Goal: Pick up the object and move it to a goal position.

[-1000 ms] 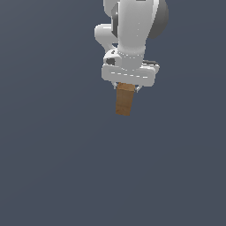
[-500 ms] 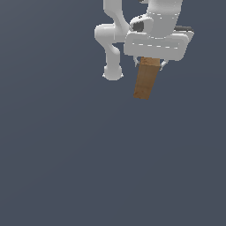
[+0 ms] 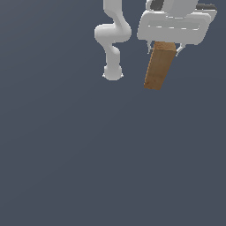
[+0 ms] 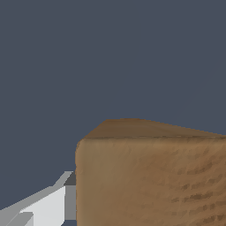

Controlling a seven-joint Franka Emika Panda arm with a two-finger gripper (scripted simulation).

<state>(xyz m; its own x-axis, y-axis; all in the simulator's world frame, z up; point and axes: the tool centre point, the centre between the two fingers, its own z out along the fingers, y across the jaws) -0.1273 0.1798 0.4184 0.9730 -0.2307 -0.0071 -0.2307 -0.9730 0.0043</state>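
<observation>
The object is a small brown cardboard-coloured elongated box (image 3: 159,67). It hangs lengthwise below my white gripper (image 3: 164,47), tilted slightly, high in the exterior view toward its right. The gripper is shut on the box's upper end; thin fingertips (image 3: 151,48) show at both sides of it. In the wrist view the box (image 4: 150,176) fills the near field, with faint darker marks on its face, and one white finger (image 4: 48,203) shows beside it.
The arm's white links and base (image 3: 113,73) stand at the exterior view's upper middle, left of the held box. A plain dark grey-blue floor (image 3: 88,167) fills everything else.
The gripper, with the box in it, has moved toward the exterior view's right and upward and looks larger. The box stays held, now slightly more tilted.
</observation>
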